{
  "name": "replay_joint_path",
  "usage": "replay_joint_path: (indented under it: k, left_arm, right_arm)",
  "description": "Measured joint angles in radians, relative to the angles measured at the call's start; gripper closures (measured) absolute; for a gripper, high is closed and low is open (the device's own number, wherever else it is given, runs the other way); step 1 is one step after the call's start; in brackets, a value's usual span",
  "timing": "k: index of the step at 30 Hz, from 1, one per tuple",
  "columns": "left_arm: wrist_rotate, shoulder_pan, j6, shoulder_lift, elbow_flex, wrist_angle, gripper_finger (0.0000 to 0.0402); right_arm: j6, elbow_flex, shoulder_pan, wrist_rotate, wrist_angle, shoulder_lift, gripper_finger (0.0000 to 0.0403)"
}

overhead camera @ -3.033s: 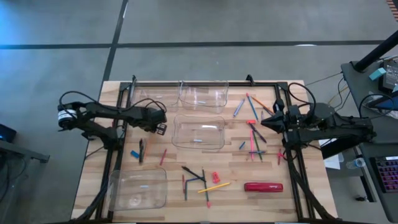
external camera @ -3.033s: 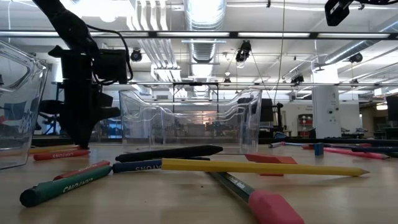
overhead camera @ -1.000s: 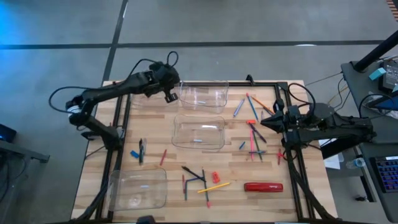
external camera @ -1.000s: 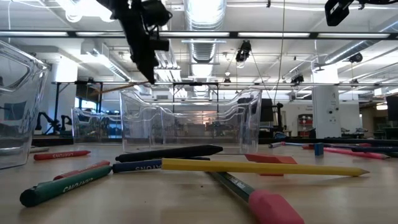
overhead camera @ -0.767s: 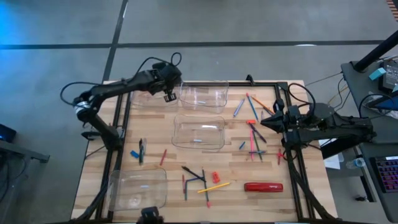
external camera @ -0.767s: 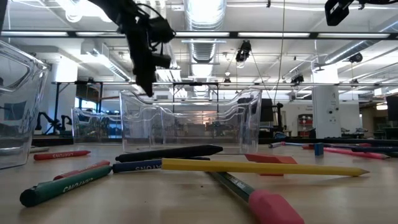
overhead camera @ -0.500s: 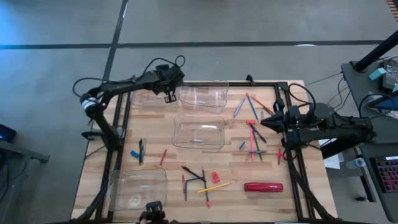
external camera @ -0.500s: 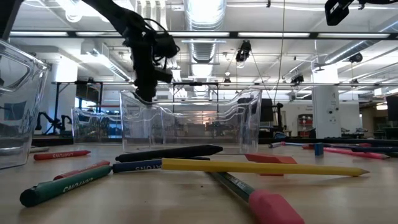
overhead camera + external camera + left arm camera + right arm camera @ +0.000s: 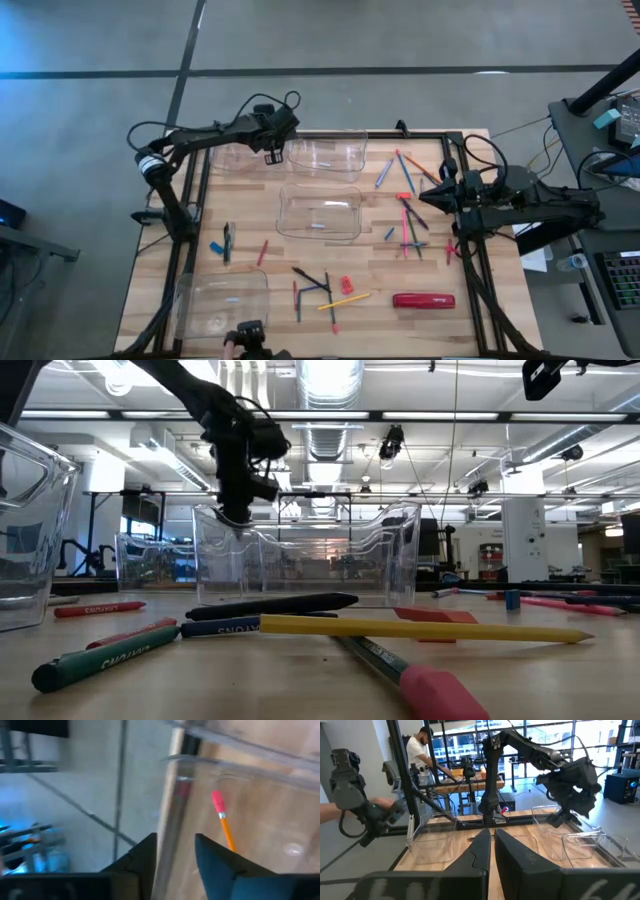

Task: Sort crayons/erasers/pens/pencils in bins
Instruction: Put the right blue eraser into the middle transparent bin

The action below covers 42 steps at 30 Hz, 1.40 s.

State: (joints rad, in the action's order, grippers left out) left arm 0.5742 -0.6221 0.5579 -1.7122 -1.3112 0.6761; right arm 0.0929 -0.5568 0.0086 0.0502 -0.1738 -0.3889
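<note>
Left gripper over the far-left bin, fingers apart, nothing between them; an orange pencil lies in that bin. Right gripper waits at the desk's right edge, fingers together, empty. Pencils are light, stiff and roll easily, so pinch mid-shaft across the width. Bins are slick and light, so easily nudged.

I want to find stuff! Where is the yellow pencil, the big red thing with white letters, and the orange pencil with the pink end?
yellow pencil (image 9: 420,628), low view, mid-shaft.
big red thing (image 9: 423,299), high view, its middle.
orange pencil (image 9: 228,832), left wrist view, orange shaft.
</note>
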Motion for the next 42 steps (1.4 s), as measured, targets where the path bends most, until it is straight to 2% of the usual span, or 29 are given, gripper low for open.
replay_joint_path:
  k: [4, 7, 9, 15, 18, 21, 24, 26, 31, 35, 42]
  left_arm:
    - [0.065, 0.022, -0.008, 0.073, -0.024, 0.001, 0.0236]
    - [0.044, 0.053, -0.073, 0.157, -0.033, -0.004, 0.0228]
    - [-0.02, 0.079, -0.149, 0.225, -0.028, -0.022, 0.0228]
    - [-0.363, 0.184, -0.503, 0.419, 0.037, -0.1, 0.0227]
    - [-0.399, 0.286, -0.545, 0.487, 0.107, -0.173, 0.0227]
    - [-0.373, 0.41, -0.589, 0.528, 0.181, -0.278, 0.0227]
    - [-0.33, 0.543, -0.614, 0.533, 0.259, -0.466, 0.0227]
    - [-0.316, 0.628, -0.579, 0.512, 0.3, -0.595, 0.0227]
    - [-0.225, 0.786, -0.553, 0.436, 0.315, -0.722, 0.0227]
    - [-0.116, 0.867, -0.551, 0.367, 0.318, -0.856, 0.0227]
    - [-0.094, 0.915, -0.553, 0.286, 0.317, -0.961, 0.0227]
  right_arm:
    - [0.011, 0.0, 0.0, 0.0, 0.0, 0.0, 0.0385]
    - [0.011, 0.0, 0.0, 0.0, 0.0, 0.0, 0.0385]
    - [0.015, 0.0, 0.0, 0.0, 0.0, 0.0, 0.0385]
    - [0.048, 0.0, 0.0, 0.0, 0.028, 0.0, 0.0385]
    - [0.044, 0.0, 0.0, 0.0, 0.035, 0.0, 0.0385]
    - [0.011, 0.0, 0.0, 0.0, 0.033, 0.0, 0.0385]
    - [-0.014, 0.0, 0.0, -0.012, 0.037, 0.0, 0.0385]
    - [-0.015, 0.0, 0.0, -0.046, 0.037, 0.0, 0.0385]
    - [-0.003, 0.0, -0.001, -0.103, 0.006, -0.009, 0.0385]
    - [-0.001, 0.0, -0.001, -0.104, -0.015, -0.032, 0.0385]
    - [0.037, 0.0, -0.001, -0.104, -0.019, -0.074, 0.0385]
